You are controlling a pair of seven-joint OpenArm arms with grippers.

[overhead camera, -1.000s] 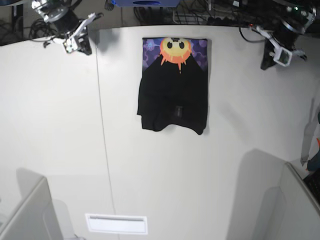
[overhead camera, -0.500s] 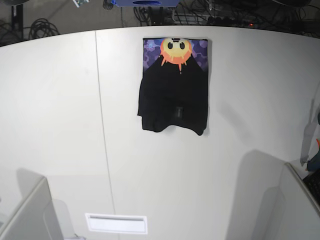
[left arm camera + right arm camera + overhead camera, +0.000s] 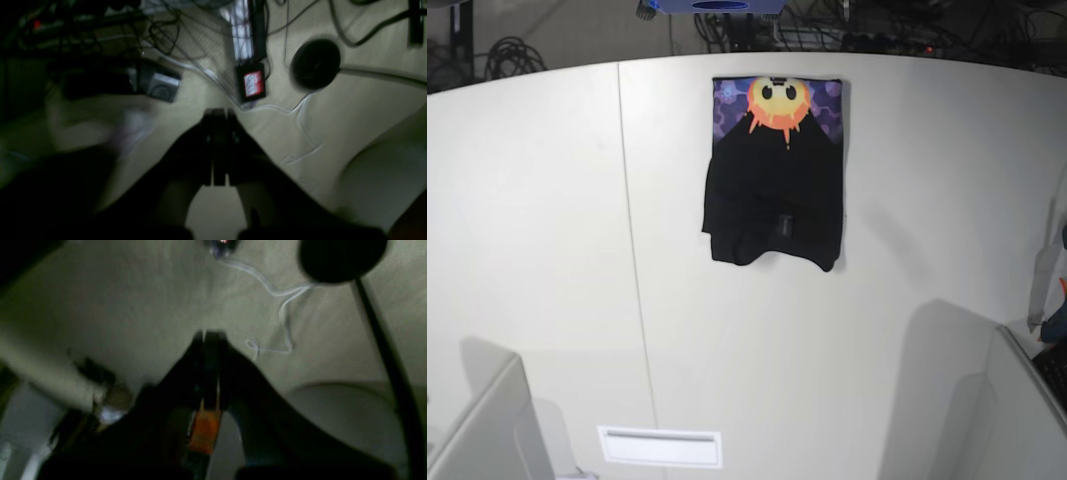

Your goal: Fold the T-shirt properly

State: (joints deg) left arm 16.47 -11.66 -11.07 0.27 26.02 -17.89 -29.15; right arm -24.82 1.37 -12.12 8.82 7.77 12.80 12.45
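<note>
We see the T-shirt lying folded at the upper middle of the base frame on the white bench, sun print along its top edge. Our left pincer and right pincer are both pressed together on nothing, over floor with cables.

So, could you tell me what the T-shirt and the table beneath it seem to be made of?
The T-shirt looks like soft matte black cloth: it lies in limp folds with a wavy lower edge, and a flat orange-and-purple print shows at its top. The table seems a hard, smooth white panel, probably laminate, with a thin seam line.
</note>
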